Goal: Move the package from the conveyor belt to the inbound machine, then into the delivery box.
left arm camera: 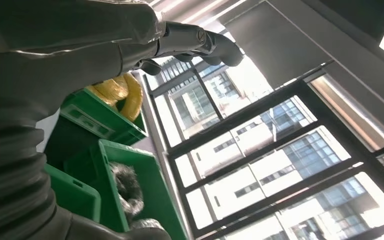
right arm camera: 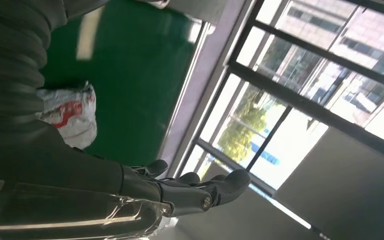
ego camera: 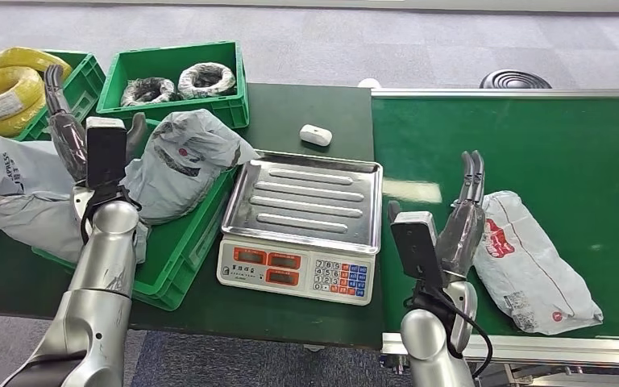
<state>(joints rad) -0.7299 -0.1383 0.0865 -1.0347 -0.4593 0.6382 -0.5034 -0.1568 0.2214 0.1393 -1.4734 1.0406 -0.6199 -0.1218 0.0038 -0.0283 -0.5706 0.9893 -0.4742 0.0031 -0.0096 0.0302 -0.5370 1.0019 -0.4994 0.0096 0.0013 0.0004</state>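
A white plastic package [ego camera: 532, 260] with a red logo lies on the green conveyor belt [ego camera: 532, 145] at the right; the right wrist view catches its end [right arm camera: 70, 116]. My right hand [ego camera: 461, 218] stands upright just left of the package, fingers straight and apart, holding nothing [right arm camera: 190, 192]. A silver weighing scale [ego camera: 302, 226] with a keypad sits between the belt and the boxes. My left hand [ego camera: 68, 129] is raised over the green delivery box [ego camera: 181, 250], fingers extended and empty [left arm camera: 190, 42]. Grey packages [ego camera: 181, 157] lie in that box.
Two green crates stand at the back: one [ego camera: 173, 76] holds dark wire coils, the other [ego camera: 81, 81] yellow coils [ego camera: 4, 93]. A small white object [ego camera: 315, 135] lies on the dark table behind the scale. More grey bags [ego camera: 8, 189] spill at the far left.
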